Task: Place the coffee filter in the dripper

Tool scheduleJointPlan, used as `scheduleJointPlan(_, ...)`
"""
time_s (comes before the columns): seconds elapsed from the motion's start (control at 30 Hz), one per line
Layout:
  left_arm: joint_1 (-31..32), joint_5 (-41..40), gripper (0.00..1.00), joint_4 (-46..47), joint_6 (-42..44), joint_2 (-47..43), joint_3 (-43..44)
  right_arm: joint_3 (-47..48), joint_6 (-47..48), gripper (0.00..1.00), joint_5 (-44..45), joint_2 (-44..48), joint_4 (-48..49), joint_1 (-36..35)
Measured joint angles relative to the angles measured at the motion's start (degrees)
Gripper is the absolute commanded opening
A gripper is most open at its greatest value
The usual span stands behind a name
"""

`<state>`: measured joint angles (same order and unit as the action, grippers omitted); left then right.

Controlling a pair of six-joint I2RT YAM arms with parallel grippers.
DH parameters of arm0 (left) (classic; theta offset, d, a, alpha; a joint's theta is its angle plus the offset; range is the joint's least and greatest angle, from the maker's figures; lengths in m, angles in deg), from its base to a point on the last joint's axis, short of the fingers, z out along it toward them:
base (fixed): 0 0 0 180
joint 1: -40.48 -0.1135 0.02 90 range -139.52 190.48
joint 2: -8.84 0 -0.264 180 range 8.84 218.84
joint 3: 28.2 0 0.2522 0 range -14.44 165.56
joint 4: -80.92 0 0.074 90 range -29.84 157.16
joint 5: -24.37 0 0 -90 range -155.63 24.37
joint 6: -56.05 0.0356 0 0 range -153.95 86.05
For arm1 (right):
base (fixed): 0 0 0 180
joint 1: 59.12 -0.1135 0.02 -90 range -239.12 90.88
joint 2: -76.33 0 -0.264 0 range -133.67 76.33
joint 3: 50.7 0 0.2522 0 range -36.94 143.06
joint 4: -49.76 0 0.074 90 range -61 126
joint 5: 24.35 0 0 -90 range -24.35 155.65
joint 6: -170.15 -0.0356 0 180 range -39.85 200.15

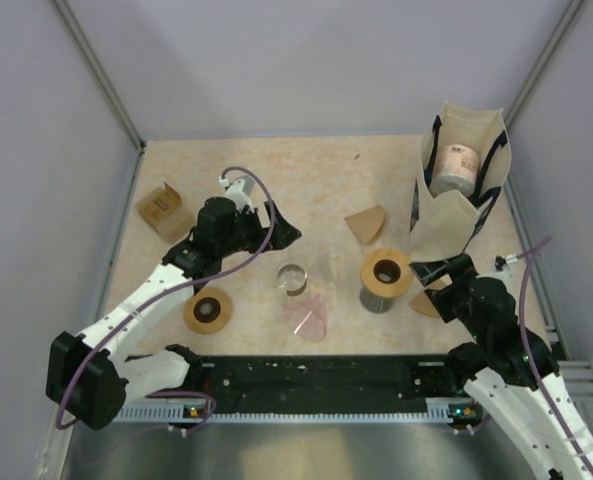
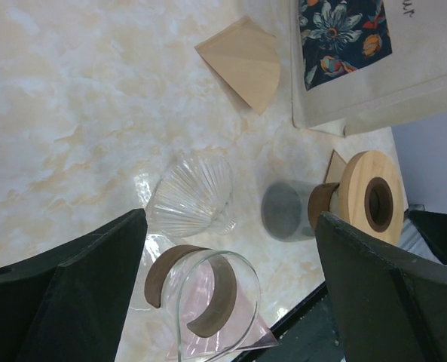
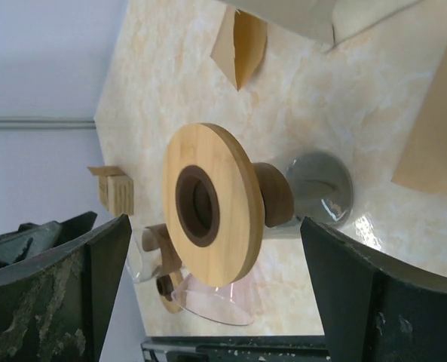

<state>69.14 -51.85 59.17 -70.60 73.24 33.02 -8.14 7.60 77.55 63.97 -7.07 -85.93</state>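
Observation:
A tan paper coffee filter (image 1: pixel 367 224) lies flat on the table; it also shows in the left wrist view (image 2: pixel 242 64). A clear ribbed glass dripper (image 1: pixel 292 278) stands at mid table, also seen in the left wrist view (image 2: pixel 189 197). A pinkish clear dripper lies on its side nearer the bases (image 2: pixel 208 294). My left gripper (image 1: pixel 276 232) is open and empty, above and left of the ribbed dripper (image 2: pixel 227 302). My right gripper (image 1: pixel 438 275) is open and empty beside the carafe (image 3: pixel 219 302).
A glass carafe with a wooden disc top (image 1: pixel 386 275) stands right of the drippers. A second filter (image 1: pixel 426 302) lies by my right gripper. A cloth bag (image 1: pixel 461 190) holding a can stands at back right. A wooden ring (image 1: pixel 208 310) and a small box (image 1: pixel 163 210) are at left.

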Motion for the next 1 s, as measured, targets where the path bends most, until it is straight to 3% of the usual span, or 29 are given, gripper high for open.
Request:
scheduleJointPlan(0.23, 0.0, -6.0, 0.99, -2.6, 0.9, 0.0, 0.0, 13.9, 11.6, 0.97, 5.7, -10.9, -2.3, 0.0)
scheduleJointPlan(0.47, 0.0, -13.9, 0.99, -6.7, 0.8, 0.0, 0.0, 25.7, 27.3, 0.97, 0.7, -33.8, 1.8, -0.5)
scheduleJointPlan(0.63, -0.5, -20.3, 0.99, -10.7, 0.3, -2.2, -0.6, 33.0, 34.3, 0.97, 0.7, -51.9, 3.4, -6.0)
scheduleJointPlan(0.87, -0.8, -26.2, 0.99, -15.0, -1.4, -9.4, -3.1, 49.8, 38.8, 0.95, 2.9, -70.8, 5.7, -10.5)
scheduleJointPlan(1.0, -0.8, -30.5, 0.99, -18.0, -2.7, -11.8, -3.1, 57.3, 39.4, 0.86, 5.7, -80.4, 3.5, -13.3)
